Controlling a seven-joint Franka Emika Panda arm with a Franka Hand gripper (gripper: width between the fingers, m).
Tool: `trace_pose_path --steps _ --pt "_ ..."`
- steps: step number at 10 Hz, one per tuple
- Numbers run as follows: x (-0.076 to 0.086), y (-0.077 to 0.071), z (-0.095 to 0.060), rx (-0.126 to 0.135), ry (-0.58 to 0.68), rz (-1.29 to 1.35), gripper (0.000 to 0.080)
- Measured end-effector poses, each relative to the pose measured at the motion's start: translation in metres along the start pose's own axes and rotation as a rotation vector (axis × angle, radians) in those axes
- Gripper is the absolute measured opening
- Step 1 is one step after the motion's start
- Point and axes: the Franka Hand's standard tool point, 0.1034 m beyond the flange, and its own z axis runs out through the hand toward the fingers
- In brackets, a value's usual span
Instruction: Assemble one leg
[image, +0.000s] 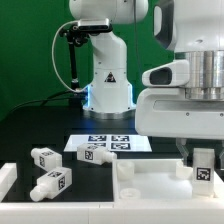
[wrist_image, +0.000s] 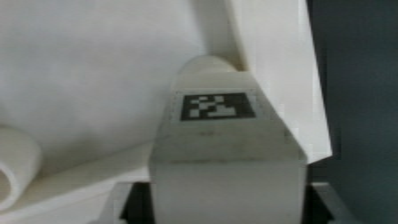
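Note:
My gripper (image: 203, 158) is at the exterior view's right, shut on a white leg (image: 203, 170) with a marker tag, held upright. The leg's lower end is just above or on the white tabletop piece (image: 150, 188) at the front; I cannot tell if they touch. In the wrist view the leg (wrist_image: 221, 130) fills the middle, gripped between the two dark fingers (wrist_image: 135, 202), with the gripper (wrist_image: 226, 206) at its base and the white tabletop piece (wrist_image: 89, 90) behind it. Three more white legs lie at the exterior view's left: one (image: 45, 157), another (image: 53, 183), and a third (image: 95, 154).
The marker board (image: 112, 143) lies flat on the dark table behind the parts. The arm's white base (image: 108, 80) stands at the back with a black cable beside it. A white raised rim (image: 8, 180) runs along the exterior view's left edge.

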Motion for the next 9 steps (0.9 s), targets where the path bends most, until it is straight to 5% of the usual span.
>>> trace_pose_path --steps 3,7,9 --pt "-0.003 0.0043 0.0002 -0.012 0.016 0.414 0.0285" --pt "-0.0075 0.0078 0.0013 0.027 -0.045 1.128 0.0285" --pt "-0.0081 0.0078 0.0012 0.022 -0.043 1.192 0.0285"
